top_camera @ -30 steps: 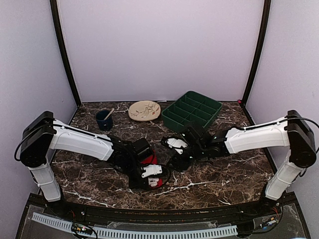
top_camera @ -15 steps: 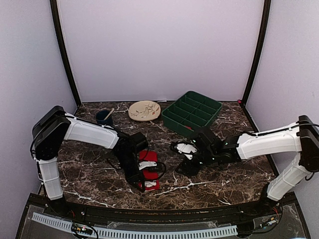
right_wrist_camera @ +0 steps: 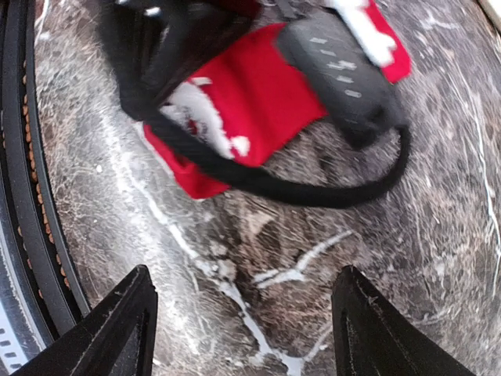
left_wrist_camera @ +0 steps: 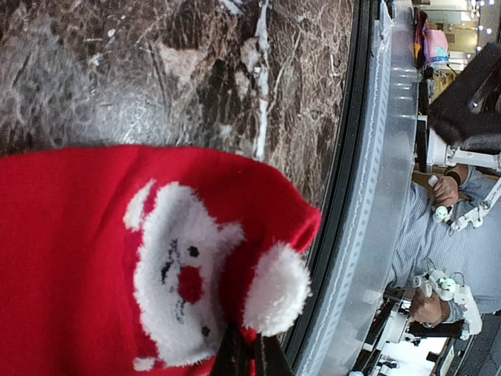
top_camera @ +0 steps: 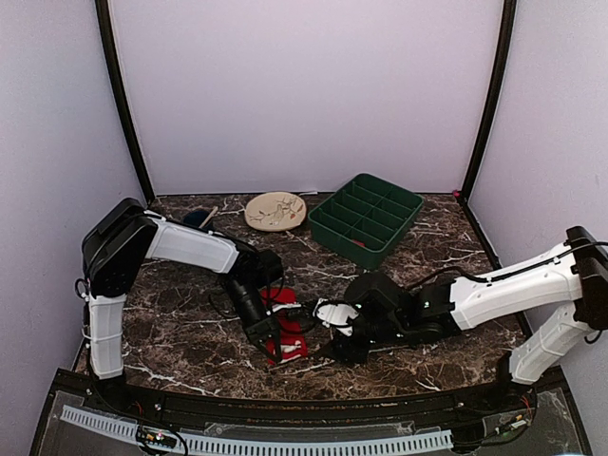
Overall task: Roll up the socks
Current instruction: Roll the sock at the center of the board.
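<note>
The socks (top_camera: 288,323) are seen as one red bundle lying on the bench (top_camera: 171,332), toward its near edge and roughly midway between the two arms. The two cannot be told apart from above. In the left wrist view, the red fabric (left_wrist_camera: 78,258) is shown very close, filling the lower left. A white bearded face with a red nose (left_wrist_camera: 176,274) is knitted into it, and a fluffy white pom-pom (left_wrist_camera: 274,298) sits at its edge. In the right wrist view, the bundle (right_wrist_camera: 266,102) is seen flat on the marble, with white patches on its red surface.

The left pincer (left_wrist_camera: 249,356) is clenched. Its dark tips are brought together to a point at the sock's edge, just beside the pom-pom. Fabric is caught between them. From above, this pincer (top_camera: 271,340) is seen lowered over the bundle, with a black cable (right_wrist_camera: 313,196) looped across the sock's near side.

The right pincer (right_wrist_camera: 244,270) is released. Its two fingers are spread wide with only bare marble between them, and it is held near the socks on their right without touching them.

Further back on the bench, a green compartment tray (top_camera: 366,217), a beige plate (top_camera: 275,210) and a dark blue cup (top_camera: 198,220) are set along the far wall, well apart from the socks.
</note>
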You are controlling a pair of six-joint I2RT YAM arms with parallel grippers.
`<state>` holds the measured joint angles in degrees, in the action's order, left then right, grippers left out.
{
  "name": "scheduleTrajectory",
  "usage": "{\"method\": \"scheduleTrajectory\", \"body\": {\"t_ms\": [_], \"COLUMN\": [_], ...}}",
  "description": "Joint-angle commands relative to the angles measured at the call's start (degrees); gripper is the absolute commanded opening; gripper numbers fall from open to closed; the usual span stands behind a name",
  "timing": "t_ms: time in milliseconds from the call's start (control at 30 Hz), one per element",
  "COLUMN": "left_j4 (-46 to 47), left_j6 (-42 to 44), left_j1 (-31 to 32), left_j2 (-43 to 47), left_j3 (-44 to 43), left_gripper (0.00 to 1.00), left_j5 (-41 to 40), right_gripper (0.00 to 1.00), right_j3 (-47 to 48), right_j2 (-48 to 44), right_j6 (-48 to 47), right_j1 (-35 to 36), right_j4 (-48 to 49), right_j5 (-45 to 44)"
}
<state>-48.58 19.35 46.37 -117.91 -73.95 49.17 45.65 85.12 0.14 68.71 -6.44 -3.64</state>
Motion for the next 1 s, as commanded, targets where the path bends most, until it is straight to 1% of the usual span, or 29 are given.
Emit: {"method": "scheduleTrajectory", "body": {"t_ms": [0,100,333,400,433,500,700,833,967], "left_j4": [-3.8,-4.1,-5.4,-6.1,-6.3,-6.4,-6.7,-7.0,-7.1], "left_j6": [1.8,1.9,2.9,3.4,3.5,3.6,4.1,4.2,4.3], "left_j1": [-0.9,-1.0,-1.4,-1.4,-1.4,-1.4,-1.4,-1.4,-1.5], "left_j2": [-0.9,-1.3,-4.1,-5.0,-5.3,-5.5,-5.6,-5.9,-6.1], "left_j3": [-1.2,-1.6,-3.3,-3.8,-4.0,-4.0,-4.1,-4.3,-4.3], "left_gripper": [0.0,0.0,0.0,0.0,0.0,0.0,0.0,0.0,0.0], "left_j5": [3.1,3.7,5.6,6.4,6.8,7.0,7.9,8.2,8.6], "right_gripper": [0.71,0.71,0.74,0.77,0.83,0.87,0.83,0.77,0.67], "right_j3": [2.5,4.6,8.8,9.7,10.2,10.9,12.0,12.2,14.5], "right_j2": [3.6,6.6,11.2,12.1,12.5,13.5,14.4,14.3,15.8], "right_j6": [-3.2,-5.5,-10.8,-12.4,-13.2,-14.7,-17.6,-19.5,-20.8], "right_j1": [4.8,7.7,9.8,10.0,10.1,10.3,10.5,10.9,11.0], "right_j4": [2.5,2.0,0.1,0.2,0.2,-0.1,-1.4,-1.8,-3.8], "right_j5": [-6.1,-9.0,-12.2,-12.4,-12.5,-13.2,-12.5,-11.2,-9.6]}}
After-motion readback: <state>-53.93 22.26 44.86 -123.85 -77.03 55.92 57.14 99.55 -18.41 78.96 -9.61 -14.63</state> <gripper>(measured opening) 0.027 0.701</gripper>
